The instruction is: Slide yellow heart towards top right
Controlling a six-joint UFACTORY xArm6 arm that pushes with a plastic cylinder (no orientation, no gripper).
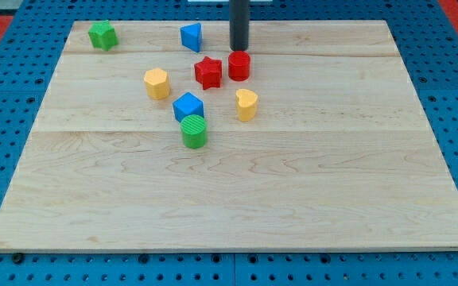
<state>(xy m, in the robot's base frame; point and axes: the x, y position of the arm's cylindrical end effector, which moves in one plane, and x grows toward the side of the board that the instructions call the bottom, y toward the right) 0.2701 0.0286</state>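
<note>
My tip (239, 48), the bare end of a dark rod holding nothing, stood near the top of the pale wooden board (293, 199), just above the red cylinder block (239, 66). The yellow heart block (246, 104) lay below that cylinder, apart from my tip. A red star block (208, 72) sat just left of the cylinder. A blue cube block (188, 106) touched a green cylinder block (194, 131) left of the heart.
</note>
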